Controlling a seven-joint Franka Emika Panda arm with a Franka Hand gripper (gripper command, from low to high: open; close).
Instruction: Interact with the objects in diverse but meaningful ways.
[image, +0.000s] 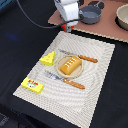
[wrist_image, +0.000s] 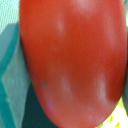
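the arm comes down from the top of the exterior view, its white wrist upright over the far edge of the placemat (image: 95, 75), and the gripper (image: 68, 26) points straight down there, just beside the grey pot (image: 90, 14). the wrist view is filled by the red fruit (wrist_image: 75, 60), glossy and rounded, its long axis running roughly along the picture's height; it sits right against the camera, so the gripper appears clenched on the red fruit, though the fingers themselves are hidden. in the exterior view only a small red-orange bit shows under the gripper.

the golden bread loaf (image: 70, 65) lies on a plate (image: 59, 72) at the middle of the placemat, its long axis diagonal. the yellow holed cheese wedge (image: 48, 58) is just beside the plate, at the exterior view's left. the yellow box with red marks (image: 32, 85) lies near the placemat's near corner; its marks are too blurred to read.
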